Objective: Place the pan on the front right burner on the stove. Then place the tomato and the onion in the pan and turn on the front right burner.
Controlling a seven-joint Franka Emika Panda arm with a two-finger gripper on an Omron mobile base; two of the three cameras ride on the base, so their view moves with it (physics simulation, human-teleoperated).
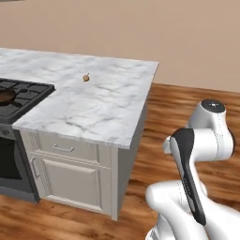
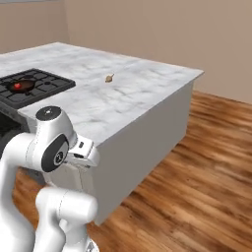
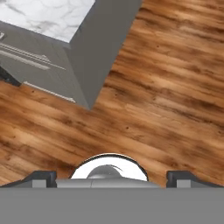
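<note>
Where marble spreads, one onion (image 1: 86,78)

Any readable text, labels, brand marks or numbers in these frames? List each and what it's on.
None readable.
The stove front and grates: no legible marking or knob label.
The pan with the tomato in it, the onion: no labels.
The marble counter, cabinet fronts and wood floor: plain, no signs.
The arm's white and dark shells carry no visible logo.

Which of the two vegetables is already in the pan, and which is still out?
The tomato is in the pan on the stove; the onion lies out on the marble counter.
</note>
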